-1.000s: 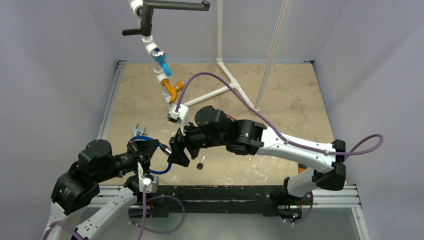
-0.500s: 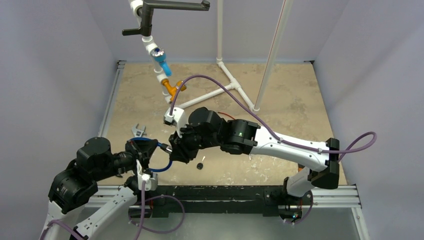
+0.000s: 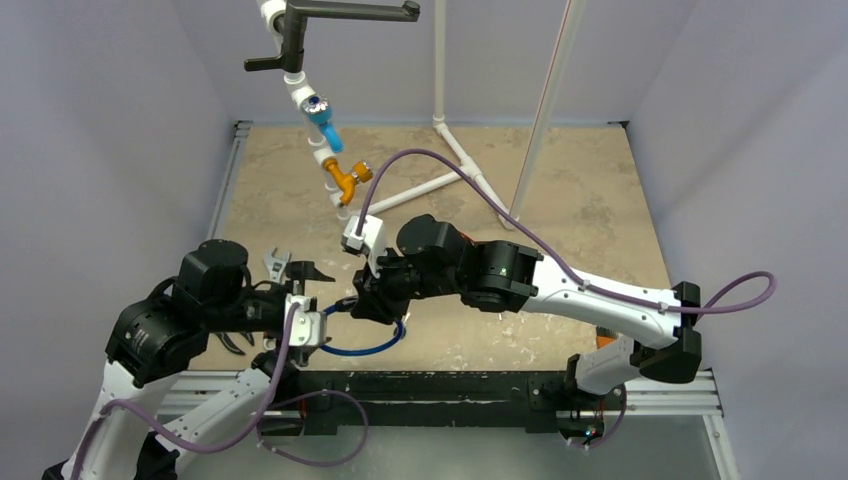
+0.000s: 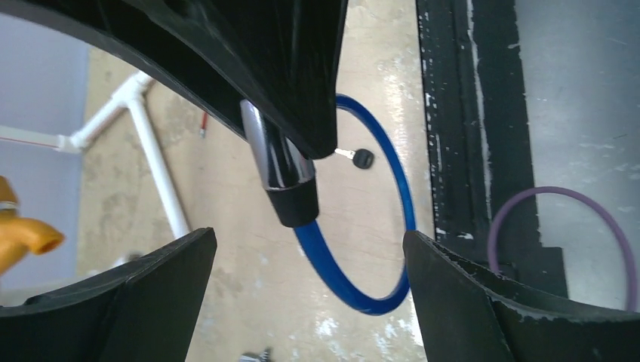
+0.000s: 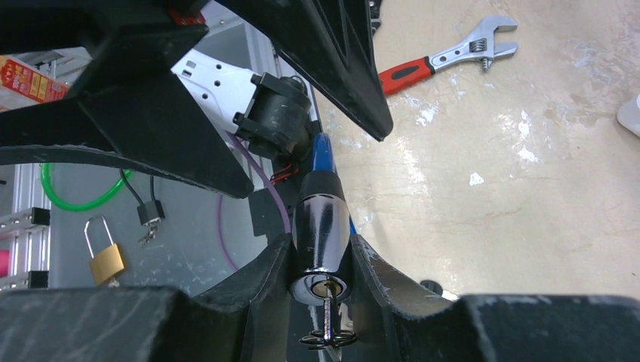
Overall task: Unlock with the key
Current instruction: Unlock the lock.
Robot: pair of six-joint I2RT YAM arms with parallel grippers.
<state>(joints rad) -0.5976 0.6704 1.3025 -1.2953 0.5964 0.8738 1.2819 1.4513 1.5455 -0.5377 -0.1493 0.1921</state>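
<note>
Released lock [image 5: 321,219] a moment ago: left gripper [image 4: 306,241] now spread wide, empty. Clamped in half-closed right gripper [image 5: 321,260] over counter [image 5: 528,188], with key [image 5: 327,320] seated in its end. Probably frees left gripper to turn key.

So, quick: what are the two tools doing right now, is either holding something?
Left tool: open, holding nothing.
Right tool: closed on the lock, with the key in its end.
</note>
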